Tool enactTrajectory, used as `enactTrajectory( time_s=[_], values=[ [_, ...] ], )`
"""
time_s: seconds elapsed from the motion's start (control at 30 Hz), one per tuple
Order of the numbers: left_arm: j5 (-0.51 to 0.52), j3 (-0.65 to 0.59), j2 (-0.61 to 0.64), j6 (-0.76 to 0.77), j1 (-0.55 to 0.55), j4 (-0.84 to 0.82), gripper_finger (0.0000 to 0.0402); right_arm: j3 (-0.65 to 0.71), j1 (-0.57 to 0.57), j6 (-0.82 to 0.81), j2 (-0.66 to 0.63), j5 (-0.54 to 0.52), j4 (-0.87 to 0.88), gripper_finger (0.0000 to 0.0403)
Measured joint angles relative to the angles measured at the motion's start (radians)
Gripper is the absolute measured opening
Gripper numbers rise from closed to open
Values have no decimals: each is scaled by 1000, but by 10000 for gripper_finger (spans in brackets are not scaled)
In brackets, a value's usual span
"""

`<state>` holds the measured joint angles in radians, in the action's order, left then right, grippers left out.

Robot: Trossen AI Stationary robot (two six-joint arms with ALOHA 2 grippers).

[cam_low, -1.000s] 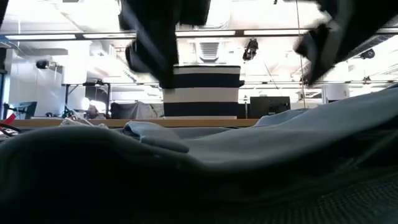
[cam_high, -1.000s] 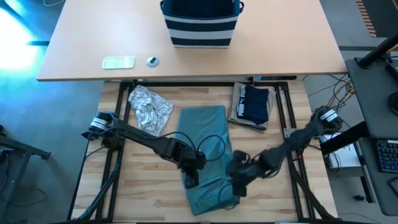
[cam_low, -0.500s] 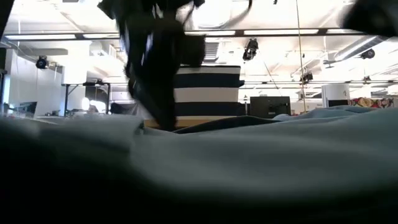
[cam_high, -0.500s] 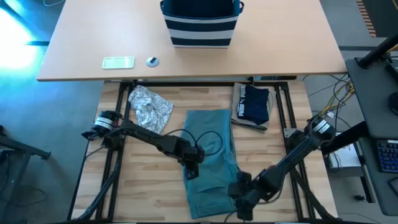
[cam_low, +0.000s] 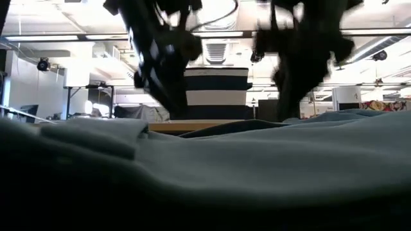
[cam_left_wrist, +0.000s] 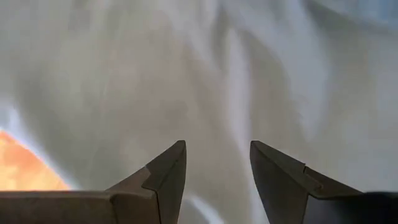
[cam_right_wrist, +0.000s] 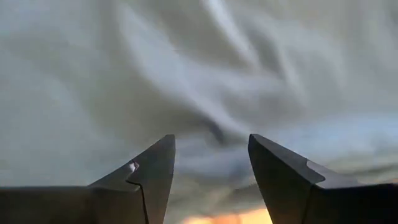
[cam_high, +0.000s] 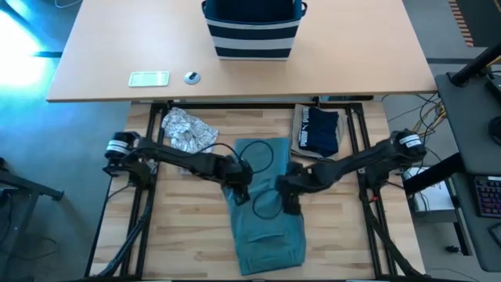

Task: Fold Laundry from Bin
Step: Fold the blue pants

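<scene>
Teal garment (cam_high: 262, 207): spread lengthwise on the wooden table (cam_high: 188, 235), between the two arms.
Left gripper (cam_high: 241, 194): over the garment's left edge; its wrist view shows the fingers (cam_left_wrist: 163, 177) parted above wrinkled cloth, nothing between them.
Right gripper (cam_high: 288, 196): over the garment's right edge; fingers (cam_right_wrist: 149, 171) likewise apart, nothing clamped.
Patterned garment (cam_high: 188, 135): crumpled, left of the teal one.
Navy garment (cam_high: 319, 131): folded, on a tan one, far right.
Bin (cam_high: 252, 30): on the desk (cam_high: 376, 63) beyond, well apart from the laundry.
</scene>
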<state>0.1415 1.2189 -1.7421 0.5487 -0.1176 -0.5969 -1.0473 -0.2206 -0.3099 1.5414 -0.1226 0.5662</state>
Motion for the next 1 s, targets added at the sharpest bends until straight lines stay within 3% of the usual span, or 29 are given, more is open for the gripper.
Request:
enactTrajectory(
  time_s=[0.13, 0.27, 0.47, 0.63, 0.8, 1.0],
  values=[
    [17, -87, -44, 126, 25, 119, 162, 141, 51, 31, -10, 91, 57, 189],
    [14, -84, -23, 215, 73, 151, 162, 183, 49, 69, -86, 151, 136, 181],
    [-5, 3, 46, 101, 242, 83, 162, 106, 102, 156, -261, 152, 121, 180],
    [-160, 59, 35, -35, 453, 85, 162, 44, 286, 235, -323, 152, 93, 180],
    [-217, 62, -25, -197, 592, 81, 162, 2, 542, 355, -216, 292, 100, 187],
    [-290, 60, -99, -353, 630, 134, 162, -126, 685, 515, 2, 315, 104, 234]
  ],
)
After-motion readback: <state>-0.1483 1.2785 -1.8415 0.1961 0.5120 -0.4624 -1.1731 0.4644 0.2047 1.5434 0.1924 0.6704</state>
